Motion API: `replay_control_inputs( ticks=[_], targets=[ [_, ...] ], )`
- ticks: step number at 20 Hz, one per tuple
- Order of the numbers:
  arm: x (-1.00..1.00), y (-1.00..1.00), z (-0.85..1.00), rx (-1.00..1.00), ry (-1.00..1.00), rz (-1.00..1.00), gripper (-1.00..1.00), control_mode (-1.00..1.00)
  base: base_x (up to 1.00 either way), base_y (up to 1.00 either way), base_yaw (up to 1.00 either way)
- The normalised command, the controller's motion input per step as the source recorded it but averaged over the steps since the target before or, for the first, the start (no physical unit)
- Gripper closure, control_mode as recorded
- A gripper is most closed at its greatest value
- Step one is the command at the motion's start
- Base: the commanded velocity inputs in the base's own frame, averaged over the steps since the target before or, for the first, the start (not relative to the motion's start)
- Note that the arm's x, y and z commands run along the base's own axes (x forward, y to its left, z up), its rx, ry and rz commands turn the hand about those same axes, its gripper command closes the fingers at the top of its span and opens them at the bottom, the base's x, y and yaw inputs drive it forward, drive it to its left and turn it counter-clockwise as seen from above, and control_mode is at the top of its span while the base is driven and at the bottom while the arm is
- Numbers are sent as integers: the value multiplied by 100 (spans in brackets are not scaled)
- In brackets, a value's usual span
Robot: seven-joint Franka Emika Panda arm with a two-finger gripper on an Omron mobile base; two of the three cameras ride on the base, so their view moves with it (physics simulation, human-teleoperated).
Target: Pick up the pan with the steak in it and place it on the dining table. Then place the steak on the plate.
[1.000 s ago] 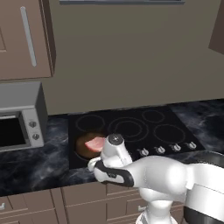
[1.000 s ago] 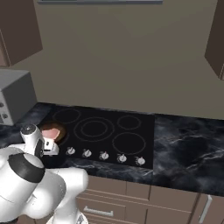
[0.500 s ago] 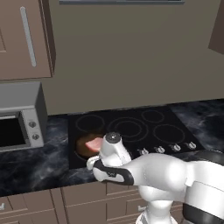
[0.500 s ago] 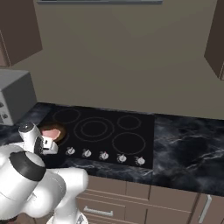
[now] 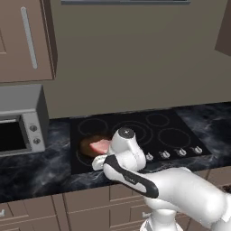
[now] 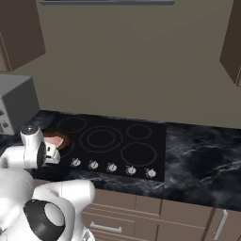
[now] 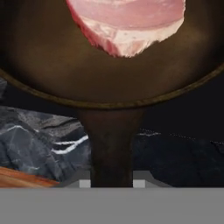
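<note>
The dark brown pan [image 7: 52, 65] sits on the front left burner of the black stovetop [image 5: 153, 128], with the pink steak [image 7: 127, 22] lying in it. Its handle [image 7: 110, 148] runs straight down between my two fingertips [image 7: 85, 183]. My gripper [image 7: 111, 183] is shut on that handle. From the left base view the pan [image 5: 85, 145] and steak [image 5: 98, 146] lie just left of my hand, and the gripper [image 5: 100, 161] is low at the counter's front. The right base view has the steak [image 6: 52, 140] in the pan [image 6: 65, 143] beside my gripper [image 6: 54, 157]. The dining table and the plate are out of view.
A grey microwave [image 5: 18, 131] stands on the marble counter [image 5: 31, 171] left of the stove. A row of knobs [image 6: 110, 167] lines the stovetop's front edge. Brown wall cabinets [image 5: 27, 40] hang above, and drawers [image 6: 122, 216] run below the counter.
My jaws have closed from wide open onto the pan's handle. The arm has shifted, but the pan and steak have stayed where they were.
</note>
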Motion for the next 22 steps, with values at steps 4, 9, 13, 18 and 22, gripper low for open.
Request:
replay_control_inputs(
  ticks=[4, 9, 13, 18, 22],
  targets=[
    [-69, -22, 50, 8, 0, 0, 100, -100, 0, 0, 0],
    [-92, -27, 38, 7, -3, 0, 100, -100, 0, 0, 0],
    [-99, -22, 33, 3, -6, 0, 100, -100, 0, 0, 0],
    [-59, -12, 13, 0, -10, 0, 100, -100, 0, 0, 0],
    [0, 0, 0, 0, 0, 0, 100, -100, 0, 0, 0]
  ],
)
